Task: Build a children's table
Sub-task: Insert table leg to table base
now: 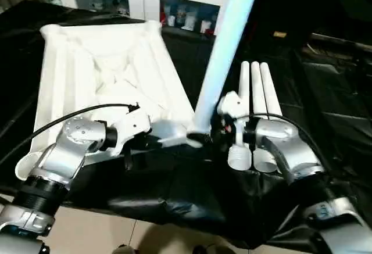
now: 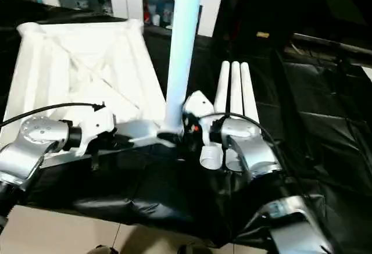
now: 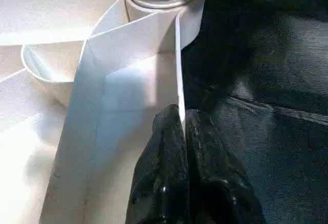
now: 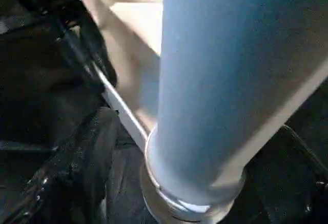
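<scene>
White plastic tabletop (image 1: 104,74) lies upside down, ribbed underside up, on the black-draped work table (image 1: 192,196). One leg (image 1: 224,56) stands upright in the near corner socket (image 1: 195,138), just ahead of both grippers. Three loose legs (image 1: 254,114) lie side by side on the black cloth, just behind the right gripper's fingers, open ends toward the robot.

Left gripper (image 3: 182,131): fingers pinched together on the thin edge wall of the tabletop, short of the socket, whose threaded leg base sits straight ahead of the fingertips.

Right gripper (image 1: 216,133): sits at the foot of the standing leg, beside the socket. Right wrist view has the leg very close in front, one black finger (image 4: 77,172) off to its side. The fingers are half open round the leg, not closed on it.

Surface: wrinkled glossy black cover, hanging over the near edge; pale tile floor (image 1: 104,236) below. Room: white cabinets with glass doors (image 1: 186,10) behind the table, small items inside.
</scene>
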Controlling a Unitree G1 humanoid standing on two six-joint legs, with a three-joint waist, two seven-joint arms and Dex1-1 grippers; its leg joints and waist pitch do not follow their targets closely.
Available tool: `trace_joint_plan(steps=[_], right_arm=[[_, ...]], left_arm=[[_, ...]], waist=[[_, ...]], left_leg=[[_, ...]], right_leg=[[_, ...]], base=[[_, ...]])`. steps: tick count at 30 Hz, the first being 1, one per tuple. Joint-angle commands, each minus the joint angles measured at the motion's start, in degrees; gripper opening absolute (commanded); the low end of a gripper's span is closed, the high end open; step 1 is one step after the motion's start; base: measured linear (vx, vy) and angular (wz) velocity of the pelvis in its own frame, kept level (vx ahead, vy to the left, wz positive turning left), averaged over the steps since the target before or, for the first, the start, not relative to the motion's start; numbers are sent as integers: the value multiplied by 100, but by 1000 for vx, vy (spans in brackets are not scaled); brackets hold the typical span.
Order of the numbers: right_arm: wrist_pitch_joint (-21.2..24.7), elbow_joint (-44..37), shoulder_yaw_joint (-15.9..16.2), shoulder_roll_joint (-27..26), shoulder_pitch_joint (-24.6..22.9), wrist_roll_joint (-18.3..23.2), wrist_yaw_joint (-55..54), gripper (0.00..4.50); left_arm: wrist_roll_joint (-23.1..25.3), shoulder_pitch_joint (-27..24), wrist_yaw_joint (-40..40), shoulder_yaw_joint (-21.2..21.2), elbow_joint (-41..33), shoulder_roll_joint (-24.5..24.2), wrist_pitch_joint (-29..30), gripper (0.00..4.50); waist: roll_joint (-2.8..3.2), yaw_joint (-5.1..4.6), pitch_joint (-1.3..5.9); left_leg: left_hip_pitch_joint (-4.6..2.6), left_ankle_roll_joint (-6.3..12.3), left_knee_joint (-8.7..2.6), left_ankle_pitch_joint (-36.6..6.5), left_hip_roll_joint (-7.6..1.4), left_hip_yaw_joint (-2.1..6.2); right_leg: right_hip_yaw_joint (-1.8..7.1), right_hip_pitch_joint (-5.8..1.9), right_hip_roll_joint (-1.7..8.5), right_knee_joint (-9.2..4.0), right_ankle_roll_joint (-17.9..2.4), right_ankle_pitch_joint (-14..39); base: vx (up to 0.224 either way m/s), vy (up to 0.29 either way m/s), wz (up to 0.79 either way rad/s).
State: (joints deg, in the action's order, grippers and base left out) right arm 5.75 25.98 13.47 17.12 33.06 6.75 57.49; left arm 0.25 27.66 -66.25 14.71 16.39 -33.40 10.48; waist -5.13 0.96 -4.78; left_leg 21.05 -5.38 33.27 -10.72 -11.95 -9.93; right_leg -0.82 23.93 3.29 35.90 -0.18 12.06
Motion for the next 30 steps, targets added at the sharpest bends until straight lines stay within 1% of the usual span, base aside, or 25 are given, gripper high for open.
trace_joint_plan(steps=[1, 2, 5, 6, 7, 11, 12, 13, 14, 16, 23, 26, 28, 30], right_arm=[[-91, 14, 203, -13, -77, -80, 170, 381], [-118, 64, 210, -21, -61, -114, 160, 353], [-169, 165, 210, -20, -30, -149, 179, 343], [-184, 218, 206, -21, -13, -167, 163, 322], [-190, 277, 194, -28, 6, -186, 125, 322], [-214, 355, 191, -31, 32, -209, 126, 291], [-245, 398, 207, -29, 45, -225, 125, 281], [-245, 398, 207, -29, 45, -225, 125, 266], [-284, 447, 219, -35, 59, -246, 105, 266], [-372, 525, 258, -41, 69, -317, 100, 244], [-500, 671, 263, -60, 56, -371, 105, 227], [-534, 712, 268, -59, 34, -392, 92, 217], [-548, 735, 265, -65, 27, -417, 50, 209], [-482, 804, 182, -122, 37, -382, -43, 209]], left_arm=[[64, -76, -124, 216, 49, 46, -47, 0], [73, -72, -129, 215, 67, 41, -64, 0], [46, -66, -157, 226, 78, 21, -76, 0], [42, -63, -161, 228, 82, 15, -80, 0], [41, -59, -163, 227, 84, 10, -81, 0], [30, -54, -173, 223, 79, -4, -67, 0], [34, -49, -183, 219, 83, -13, -66, 0], [34, -49, -183, 219, 83, -13, -66, 0], [42, -42, -185, 219, 87, -17, -63, 0], [54, -38, -185, 220, 93, -22, -66, 0], [61, -85, -209, 228, 99, -43, -93, 0], [48, -121, -241, 242, 56, -62, -66, 0], [36, -131, -251, 237, 49, -67, -70, 0], [14, -140, -257, 221, 42, -67, -74, 0]], waist=[[49, 8, 316], [52, 12, 314], [47, 14, 324], [50, 17, 325], [47, 20, 329], [49, 32, 335], [54, 38, 337], [46, 46, 334], [45, 55, 338], [48, 56, 338], [47, 51, 337], [56, 43, 334], [59, 40, 348], [55, 36, 347]], left_leg=[[-64, 438, -339, -409, -99, -67], [-65, 431, -341, -419, -100, -65], [-66, 422, -334, -373, -97, -66], [-69, 425, -335, -354, -97, -65], [-69, 435, -330, -322, -95, -66], [-74, 462, -325, -274, -93, -68], [-77, 463, -323, -274, -93, -69], [-75, 466, -321, -281, -91, -73], [-75, 463, -322, -263, -92, -70], [-71, 459, -320, -245, -89, -71], [-76, 413, -326, -360, -94, -63], [-78, 359, -334, -472, -97, -58], [-81, 354, -327, -443, -95, -57], [-76, 360, -329, -427, -92, -57]], right_leg=[[202, -317, 300, -308, -1502, -306], [201, -313, 302, -311, -1496, -275], [202, -317, 299, -300, -1496, -316], [199, -317, 296, -297, -1508, -344], [201, -323, 294, -290, -1513, -409], [196, -327, 290, -279, -1544, -504], [197, -326, 292, -279, -1548, -509], [199, -327, 288, -280, -1542, -499], [198, -336, 292, -276, -1541, -510], [197, -331, 290, -272, -1549, -533], [195, -332, 291, -279, -1531, -412], [195, -325, 294, -295, -1502, -244], [195, -331, 290, -282, -1515, -325], [194, -332, 290, -282, -1525, -372]], base=[[0, 0, 0], [0, 0, 0], [0, 0, 0], [0, 0, 0], [0, 0, 0], [0, 0, 0], [0, 0, 0], [0, 0, 0], [0, 0, 0], [0, 0, 0], [0, 0, 0], [0, 0, 0], [0, 0, 0], [0, 0, 0]])
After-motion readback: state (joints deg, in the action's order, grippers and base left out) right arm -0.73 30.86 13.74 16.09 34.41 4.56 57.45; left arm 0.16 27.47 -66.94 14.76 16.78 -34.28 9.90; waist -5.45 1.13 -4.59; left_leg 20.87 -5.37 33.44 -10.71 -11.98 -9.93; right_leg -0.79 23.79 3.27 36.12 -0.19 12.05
